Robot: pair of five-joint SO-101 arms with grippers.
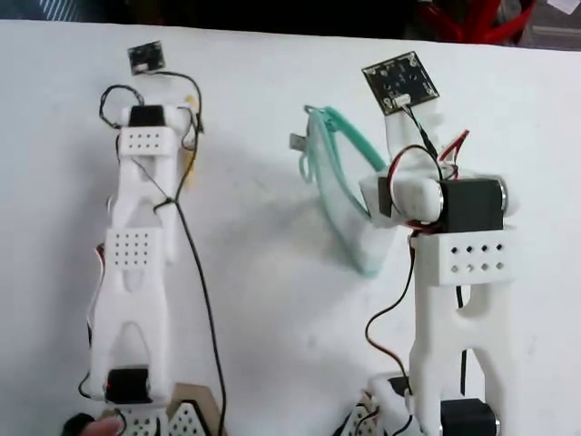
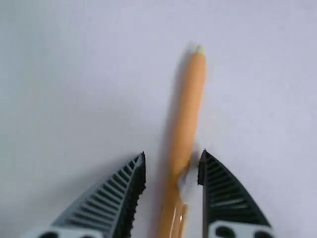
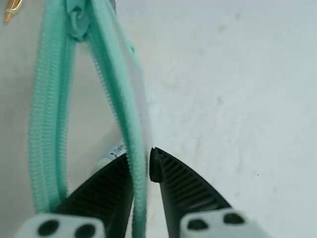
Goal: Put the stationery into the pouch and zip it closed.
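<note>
An orange pen [image 2: 184, 114] lies on the white table, its rear end between the fingers of my left gripper [image 2: 172, 161]. That gripper is open, with a gap left on one side of the pen. The clear pouch [image 1: 340, 195] with a teal zipper [image 3: 49, 114] stands tilted on its edge at mid-table. My right gripper [image 3: 141, 157] is shut on the pouch's zipper-side rim, at the pouch's right side in the high view [image 1: 374, 198]. The two zipper rows are apart and the slider [image 3: 77, 17] sits at the far end. In the high view a sliver of the orange pen [image 1: 188, 162] shows beside the left arm [image 1: 136, 245].
Black cables [image 1: 204, 291] trail along both arms. Small camera boards [image 1: 400, 82] sit on the wrists. The table's far edge [image 1: 272, 32] runs across the back, with red objects [image 1: 472, 18] beyond it. A person's fingertip [image 1: 102, 425] shows by the left arm's base.
</note>
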